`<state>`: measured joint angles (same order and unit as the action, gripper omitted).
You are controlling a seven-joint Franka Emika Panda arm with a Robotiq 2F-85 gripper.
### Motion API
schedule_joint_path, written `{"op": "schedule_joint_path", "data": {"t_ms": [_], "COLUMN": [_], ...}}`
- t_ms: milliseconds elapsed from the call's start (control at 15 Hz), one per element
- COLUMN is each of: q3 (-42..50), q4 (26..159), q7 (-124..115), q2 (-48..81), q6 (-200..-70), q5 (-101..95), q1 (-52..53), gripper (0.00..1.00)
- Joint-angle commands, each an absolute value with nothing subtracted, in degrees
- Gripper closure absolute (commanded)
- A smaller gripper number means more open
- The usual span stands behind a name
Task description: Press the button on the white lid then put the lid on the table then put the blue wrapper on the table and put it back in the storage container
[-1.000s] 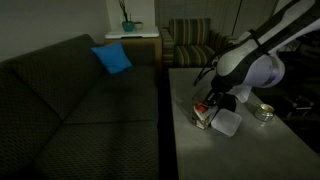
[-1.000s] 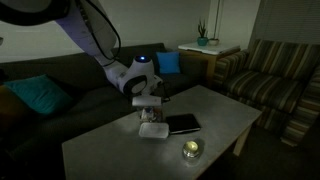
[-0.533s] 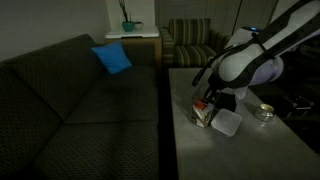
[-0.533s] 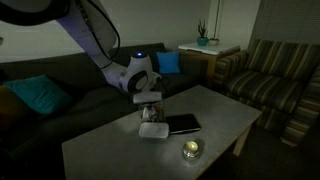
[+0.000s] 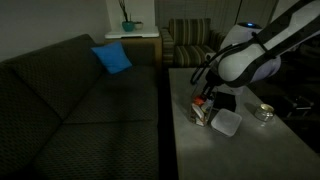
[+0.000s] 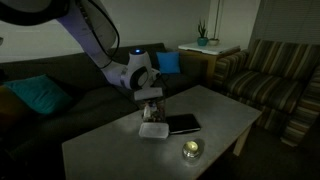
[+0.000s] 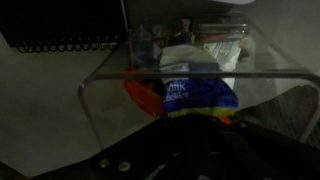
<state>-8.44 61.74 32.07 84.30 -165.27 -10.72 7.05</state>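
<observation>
**A:** Dim room, sofa [image 5: 80, 100] at left, grey table [image 5: 200, 152]: what has changed?

**B:** My gripper [image 5: 204, 101], clamped on the blue wrapper [image 7: 195, 97], is still rising out of the storage container [image 5: 202, 115]. The white lid [image 5: 227, 123] lies beside it on the table. The wrapper probably goes down next.

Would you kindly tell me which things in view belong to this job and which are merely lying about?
Job: white lid, storage container, blue wrapper, table.
Lying about: flat black object, small round silvery dish, blue cushion, sofa.
</observation>
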Motion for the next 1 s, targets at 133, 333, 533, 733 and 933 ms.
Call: {"op": "schedule_joint_path", "data": {"t_ms": [133, 333, 533, 733, 933], "q3": [-12.48, -14.61, -15.49, -15.05, -13.73], "q4": [60.09, 60.01, 59.80, 58.87, 57.19], "q7": [35.27, 37.76, 39.34, 39.56, 38.38], "q2": [84.30, 84.30, 84.29, 84.29, 84.29], "q6": [-157.88, -155.17, -153.36, -151.28, -148.72], "q5": [-11.90, -10.84, -10.10, -9.83, -9.91], "q1": [5.20, 4.23, 3.78, 3.93, 4.78], "gripper": [1.00, 0.73, 0.55, 0.33, 0.12]}}
